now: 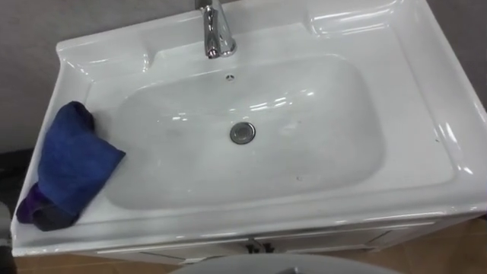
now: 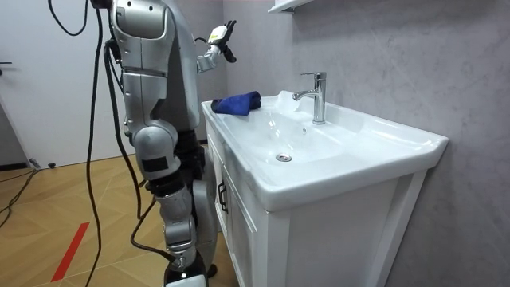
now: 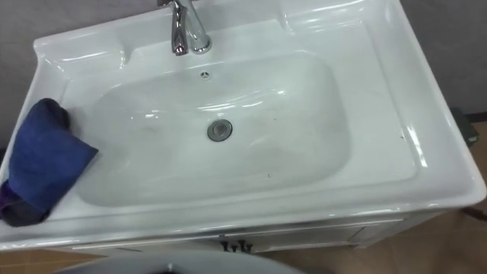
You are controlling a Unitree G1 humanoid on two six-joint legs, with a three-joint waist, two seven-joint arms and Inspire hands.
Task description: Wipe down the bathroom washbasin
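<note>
A white basin (image 1: 426,114) lies below me, its bowl bare around the metal drain (image 1: 243,132). A crumpled blue cloth (image 1: 72,164) rests on the basin's left rim, one corner hanging over the bowl's edge. In the room view I stand at the cabinet's front, close to the end where the cloth (image 2: 237,102) lies. My left hand (image 2: 218,41) is raised at shoulder height, above and behind the cloth, fingers loosely spread and holding nothing.
A chrome faucet (image 1: 217,30) stands at the back middle of the basin, against the grey wall. Soap recesses (image 1: 346,19) sit in the back corners. The white cabinet (image 2: 239,223) with dark door handles is under the basin.
</note>
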